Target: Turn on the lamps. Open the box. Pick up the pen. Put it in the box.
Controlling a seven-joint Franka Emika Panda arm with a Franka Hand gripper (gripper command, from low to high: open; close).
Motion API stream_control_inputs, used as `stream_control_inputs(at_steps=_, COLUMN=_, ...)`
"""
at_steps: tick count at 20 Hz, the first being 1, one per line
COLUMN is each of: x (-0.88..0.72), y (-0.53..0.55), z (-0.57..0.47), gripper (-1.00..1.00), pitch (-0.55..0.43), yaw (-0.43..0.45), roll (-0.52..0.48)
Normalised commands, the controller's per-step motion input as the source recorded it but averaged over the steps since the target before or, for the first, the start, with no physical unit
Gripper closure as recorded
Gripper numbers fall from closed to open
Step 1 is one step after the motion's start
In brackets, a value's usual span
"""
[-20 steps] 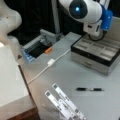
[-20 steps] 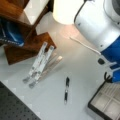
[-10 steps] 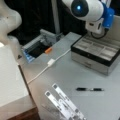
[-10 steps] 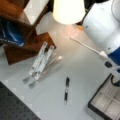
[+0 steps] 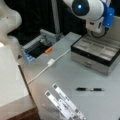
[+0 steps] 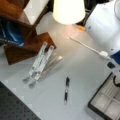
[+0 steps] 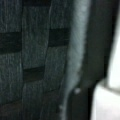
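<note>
We see the box (image 5: 96, 51) open, its grey compartments bare; the pen (image 5: 90, 89) lies on the table (image 5: 62, 72) near it. Our gripper is in sight; a skewed grasp could roll the pen away.
</note>
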Motion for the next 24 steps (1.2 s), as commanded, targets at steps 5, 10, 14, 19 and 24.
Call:
stream_control_inputs(at_steps=5, x=-0.04, y=0.27, z=-0.06, gripper=-1.00, pitch=0.028, yaw=-0.192, roll=0.101)
stream_control_inputs(at_steps=10, x=-0.04, y=0.18, z=-0.05, gripper=-1.00, pitch=0.062, yaw=-0.164, roll=0.103)
stream_control_inputs(at_steps=14, x=-0.05, y=0.08, z=-0.05, gripper=-1.00, pitch=0.075, yaw=-0.154, roll=0.108)
stream_control_inputs(at_steps=19, x=-0.06, y=0.04, z=-0.02, gripper=-1.00, pitch=0.085, yaw=-0.158, roll=0.125)
stream_control_inputs(at_steps=24, x=-0.07, y=0.11, z=0.04, gripper=-1.00, pitch=0.087, yaw=-0.166, roll=0.148)
